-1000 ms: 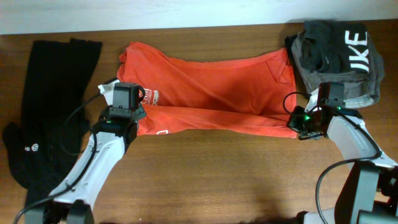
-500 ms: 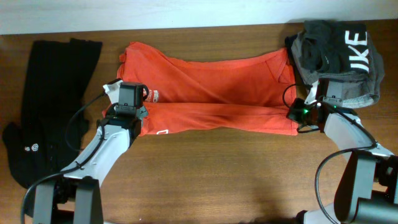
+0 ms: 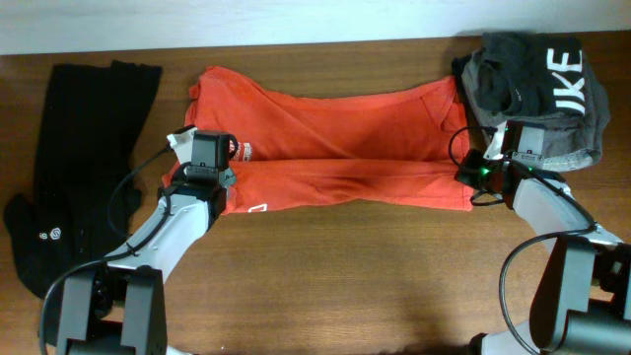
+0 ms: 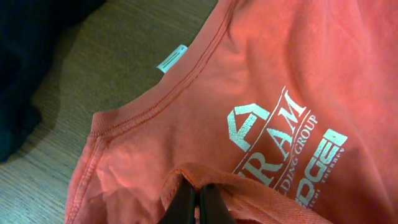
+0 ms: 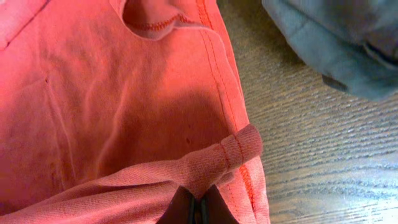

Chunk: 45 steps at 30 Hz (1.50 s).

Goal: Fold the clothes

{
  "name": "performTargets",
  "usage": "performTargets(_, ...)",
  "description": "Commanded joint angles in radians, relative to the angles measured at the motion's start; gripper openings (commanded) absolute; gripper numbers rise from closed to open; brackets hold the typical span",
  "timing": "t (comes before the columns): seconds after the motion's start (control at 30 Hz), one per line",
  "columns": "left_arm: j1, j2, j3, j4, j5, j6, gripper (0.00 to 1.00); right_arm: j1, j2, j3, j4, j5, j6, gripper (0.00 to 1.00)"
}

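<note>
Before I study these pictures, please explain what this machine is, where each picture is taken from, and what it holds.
A robot's left arm and right arm work at a wooden table. The wide picture looks down from above; the two close ones come from a camera on each wrist. An orange-red T-shirt lies in the middle, a black garment on the left, a dark grey garment at the upper right. The left gripper and the right gripper each pinch a fold of the T-shirt's edge.
</note>
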<state>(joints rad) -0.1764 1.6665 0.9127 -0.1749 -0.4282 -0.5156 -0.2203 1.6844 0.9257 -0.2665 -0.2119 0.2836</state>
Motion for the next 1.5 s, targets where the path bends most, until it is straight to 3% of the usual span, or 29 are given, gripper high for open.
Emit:
performTargets(0.0,0.01,0.007,0.015,0.006,-0.067,0.014,0.01,0.0,0.008,0.017,0.014,0.031,-0.017,0.04)
performTargets(0.37,0.01,0.008,0.015,0.008,-0.068,0.017,0.02,0.019,0.042,0.017,0.04,0.032,-0.025,0.04)
performTargets(0.5,0.01,0.008,0.015,0.006,-0.073,0.017,0.18,0.019,0.054,0.017,0.046,0.032,-0.026,0.06)
performTargets(0.6,0.01,0.008,0.015,0.006,-0.087,0.017,0.34,0.019,0.056,0.017,0.056,0.032,-0.026,0.24)
performTargets(0.67,0.01,0.008,0.015,0.006,-0.103,0.017,0.51,0.019,0.056,0.017,0.064,0.032,-0.026,0.41)
performTargets(0.83,0.012,0.008,0.015,0.003,-0.146,0.055,0.64,0.015,0.055,0.028,0.066,0.032,-0.061,0.66)
performTargets(0.97,0.036,0.008,0.019,0.003,-0.134,0.101,0.67,0.015,0.04,0.088,-0.009,0.032,-0.071,0.7)
performTargets(1.07,0.062,0.006,0.047,-0.013,-0.041,0.188,0.69,0.015,0.029,0.179,-0.127,0.031,-0.085,0.71)
performTargets(1.2,0.098,0.006,0.201,-0.166,0.153,0.267,0.8,0.021,0.027,0.399,-0.401,0.026,-0.151,0.72)
performTargets(1.3,0.107,0.006,0.351,-0.271,0.277,0.33,0.87,0.032,0.027,0.57,-0.581,0.023,-0.2,0.8)
performTargets(1.47,0.106,0.021,0.558,-0.327,0.393,0.436,0.87,0.068,0.027,0.731,-0.678,0.025,-0.264,0.9)
